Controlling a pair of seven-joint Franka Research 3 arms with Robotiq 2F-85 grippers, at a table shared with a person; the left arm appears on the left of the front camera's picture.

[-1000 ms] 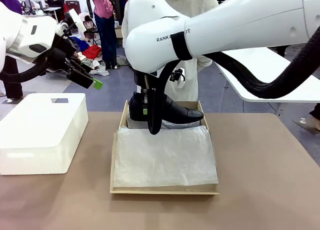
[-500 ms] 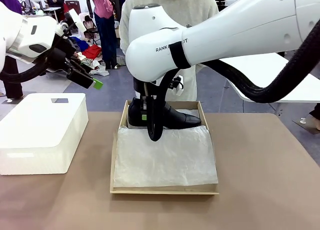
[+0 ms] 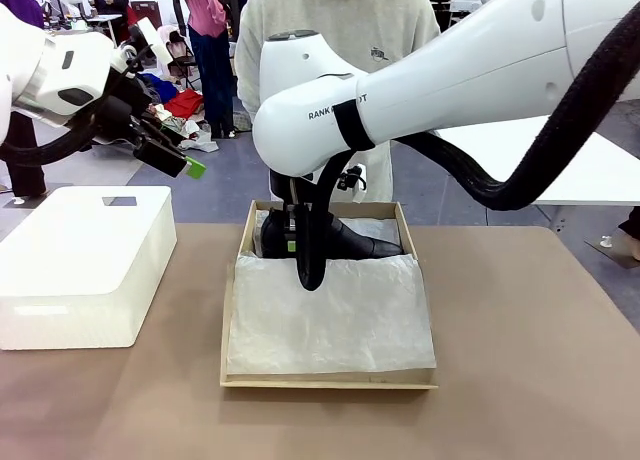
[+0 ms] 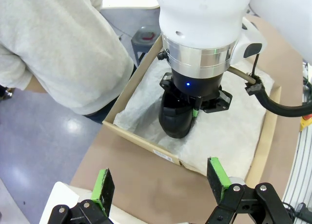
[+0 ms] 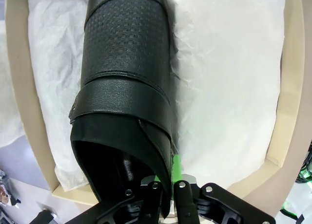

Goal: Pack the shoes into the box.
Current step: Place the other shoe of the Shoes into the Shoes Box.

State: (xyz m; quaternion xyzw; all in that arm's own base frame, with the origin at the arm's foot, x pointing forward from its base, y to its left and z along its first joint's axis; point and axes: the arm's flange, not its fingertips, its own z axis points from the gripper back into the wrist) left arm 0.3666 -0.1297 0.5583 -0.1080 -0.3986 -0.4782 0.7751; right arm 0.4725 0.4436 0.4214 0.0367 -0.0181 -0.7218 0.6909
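The right gripper (image 5: 167, 187) is seen clenched on the rim of a black shoe (image 5: 126, 63) at its heel opening, with one finger inside the shoe and the other outside, a green pad just visible against the leather. In the front view, this gripper (image 3: 305, 255) is pointed downward into the far end of the box (image 3: 228, 320), hung from the right arm, which is reached across the middle of the table (image 3: 520, 360). The shoe (image 3: 352, 244) is held low inside the box, close to the far wall, with its heel towards the robot's left and its toe towards the robot's right. Whether the sole is resting on the lining cannot be told.

The box is lined with crumpled white tissue (image 3: 330, 320), which is spread over most of its floor and is seen under and beside the shoe in the right wrist view. The tan cardboard rim (image 5: 19, 87) is seen along both sides there.

The left gripper (image 4: 161, 177) is held released, its two green pads wide apart with nothing between them. It is raised over the robot's left side of the table (image 3: 172, 152), well apart from the box, above a white foam box (image 3: 85, 260).

A person (image 3: 340, 30) in a pale sweater is stood at the far side, just behind the box.
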